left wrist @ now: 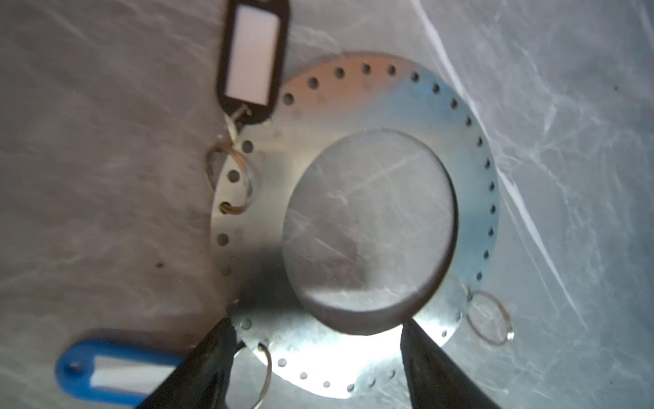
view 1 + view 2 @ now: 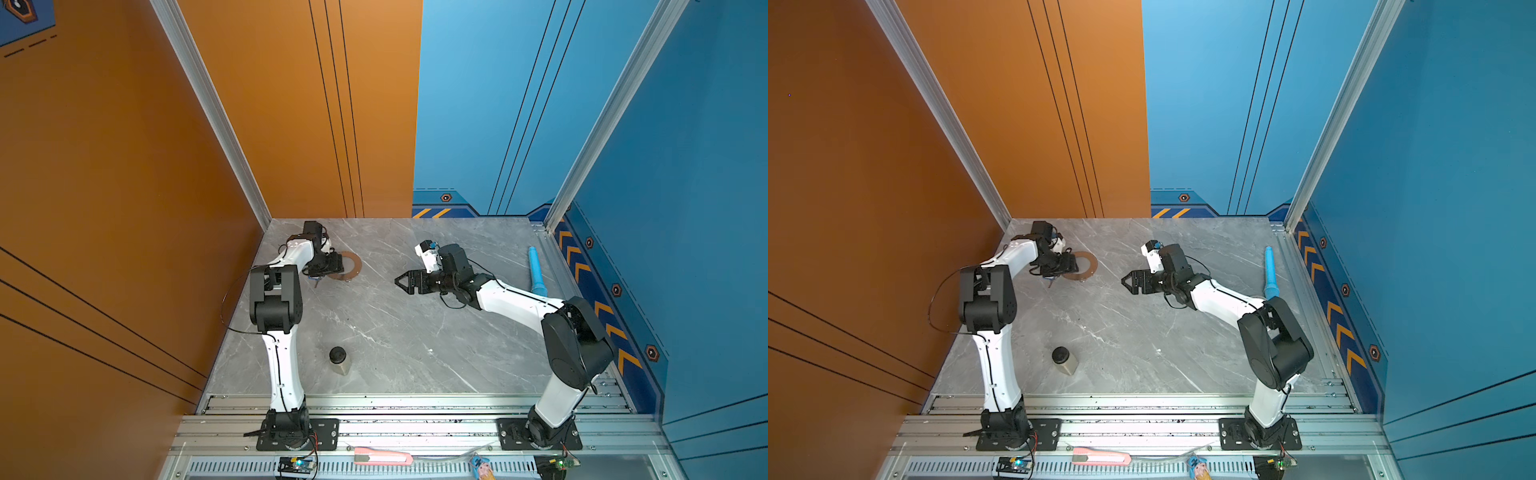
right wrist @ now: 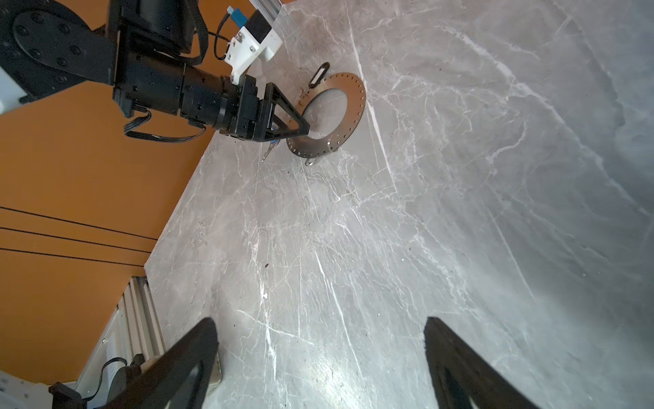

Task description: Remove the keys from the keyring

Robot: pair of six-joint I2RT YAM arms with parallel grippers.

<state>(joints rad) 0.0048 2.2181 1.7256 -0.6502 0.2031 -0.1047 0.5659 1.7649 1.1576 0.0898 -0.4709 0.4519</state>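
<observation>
Left fingers (image 1: 208, 361), apart astride the keyring (image 1: 354, 102) at its eight o'clock beside the blue key (image 1: 116, 371), could skid it across the tabletop (image 1: 106, 177) on closing; right fingers (image 3: 184, 354) hang apart, idle.

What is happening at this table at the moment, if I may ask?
A robot is set to take key tags off a flat metal keyring lying on the table. The left gripper is low over the ring's edge, jaws open, one finger beside the blue tag. The black tag is linked to the ring by a wire loop. The right gripper, open and empty, hangs over bare table, away from the ring.
</observation>
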